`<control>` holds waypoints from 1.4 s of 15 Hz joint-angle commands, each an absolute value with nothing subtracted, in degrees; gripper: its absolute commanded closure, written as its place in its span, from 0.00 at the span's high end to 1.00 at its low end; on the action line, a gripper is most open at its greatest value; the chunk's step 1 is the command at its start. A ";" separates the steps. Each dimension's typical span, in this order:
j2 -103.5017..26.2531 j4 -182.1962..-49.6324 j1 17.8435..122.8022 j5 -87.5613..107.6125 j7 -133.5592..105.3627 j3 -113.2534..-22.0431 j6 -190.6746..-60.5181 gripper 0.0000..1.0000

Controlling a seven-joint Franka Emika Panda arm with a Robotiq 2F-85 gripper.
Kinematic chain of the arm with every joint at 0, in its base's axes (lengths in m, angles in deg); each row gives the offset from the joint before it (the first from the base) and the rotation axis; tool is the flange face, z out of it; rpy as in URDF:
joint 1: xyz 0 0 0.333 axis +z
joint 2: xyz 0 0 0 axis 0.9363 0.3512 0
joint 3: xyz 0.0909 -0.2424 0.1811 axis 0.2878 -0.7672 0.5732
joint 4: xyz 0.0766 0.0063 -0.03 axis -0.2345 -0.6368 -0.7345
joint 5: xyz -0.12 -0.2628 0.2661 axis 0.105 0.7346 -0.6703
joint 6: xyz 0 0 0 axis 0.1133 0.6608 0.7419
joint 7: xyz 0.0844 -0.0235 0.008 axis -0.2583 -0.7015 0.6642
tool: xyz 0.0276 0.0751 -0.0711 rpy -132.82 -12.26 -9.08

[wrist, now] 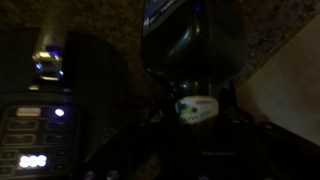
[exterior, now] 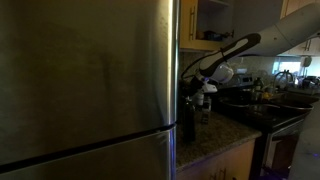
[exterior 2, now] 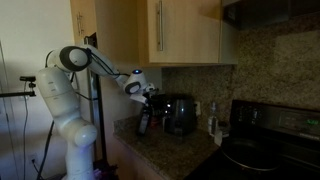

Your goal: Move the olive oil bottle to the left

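Observation:
The olive oil bottle (exterior 2: 142,123) is dark and is held above the granite counter, leaning slightly, just left of a black appliance. It also shows in an exterior view (exterior: 189,121) beside the fridge. In the wrist view its pale label (wrist: 197,108) sits right between the jaws, and the bottle's dark body shows above it. My gripper (exterior 2: 148,96) is at the bottle's top, seen also past the fridge (exterior: 203,92). Its fingers (wrist: 197,125) look closed round the bottle, though the picture is very dim.
A black appliance (exterior 2: 180,115) stands close to the right of the bottle, and its lit buttons show in the wrist view (wrist: 32,160). A spray bottle (exterior 2: 212,121) and a stove (exterior 2: 265,145) lie further right. A steel fridge (exterior: 85,80) fills the foreground. Cabinets (exterior 2: 185,30) hang above.

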State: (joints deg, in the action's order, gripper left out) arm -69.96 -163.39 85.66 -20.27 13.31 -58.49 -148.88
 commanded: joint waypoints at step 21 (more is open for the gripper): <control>-69.34 -167.26 113.79 -32.04 32.54 -70.88 -173.90 0.06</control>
